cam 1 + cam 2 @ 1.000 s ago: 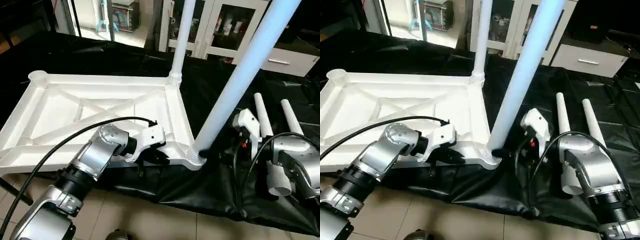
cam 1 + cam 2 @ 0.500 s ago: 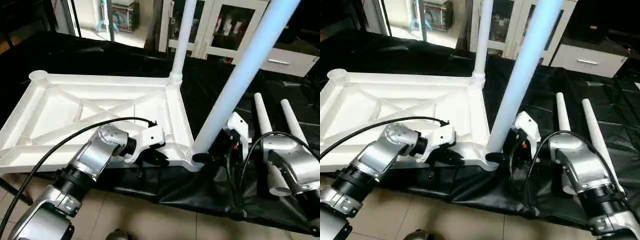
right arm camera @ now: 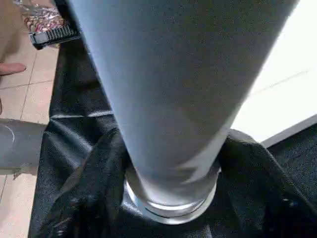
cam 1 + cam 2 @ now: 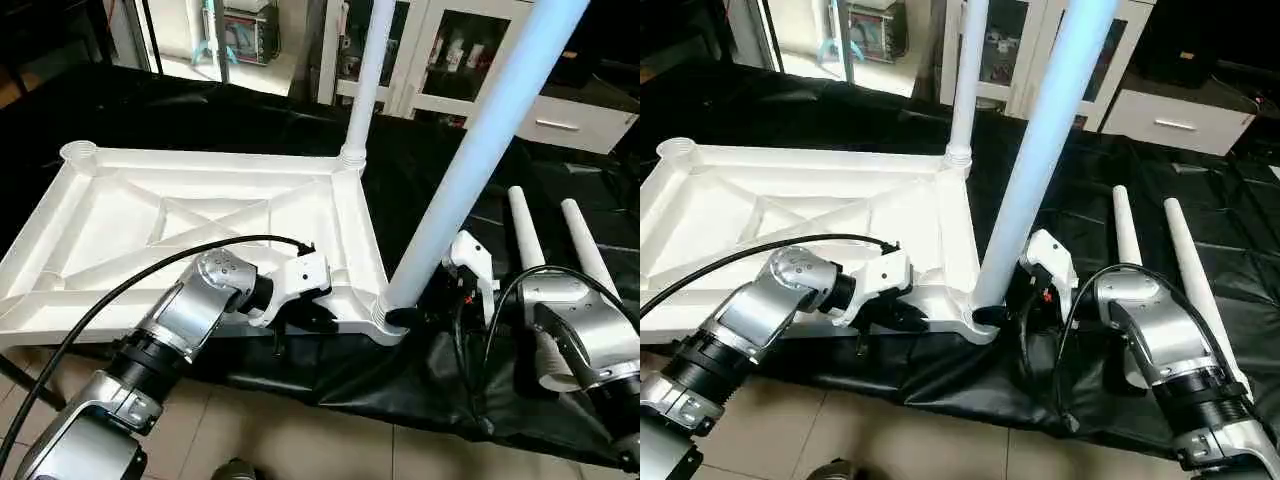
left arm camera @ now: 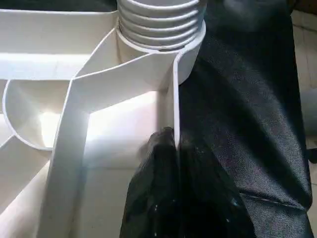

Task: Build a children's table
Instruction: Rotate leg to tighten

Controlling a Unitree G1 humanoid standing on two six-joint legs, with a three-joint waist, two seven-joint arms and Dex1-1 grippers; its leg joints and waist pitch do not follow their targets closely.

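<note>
Head views: table top (image 4: 190, 215) is lying ribs-up on the black-covered surface (image 4: 250, 110), its near edge overhanging the tiled floor (image 4: 300, 445). Far leg (image 4: 365, 70) and near leg (image 4: 480, 150) are standing in the right-side corner sockets; two spare legs (image 4: 1160, 260) are lying just beside, on the cloth. Left hand (image 4: 318, 318) is sitting at the near rim; right hand (image 4: 1002, 312) is pressing at the near leg's base. Left wrist view: black fingers (image 5: 163, 198) are pinching the thin rim wall below the threaded socket (image 5: 161, 29). Right wrist view: fingers (image 3: 89, 193) are spreading around the leg's foot, one each side, closing on it.
</note>
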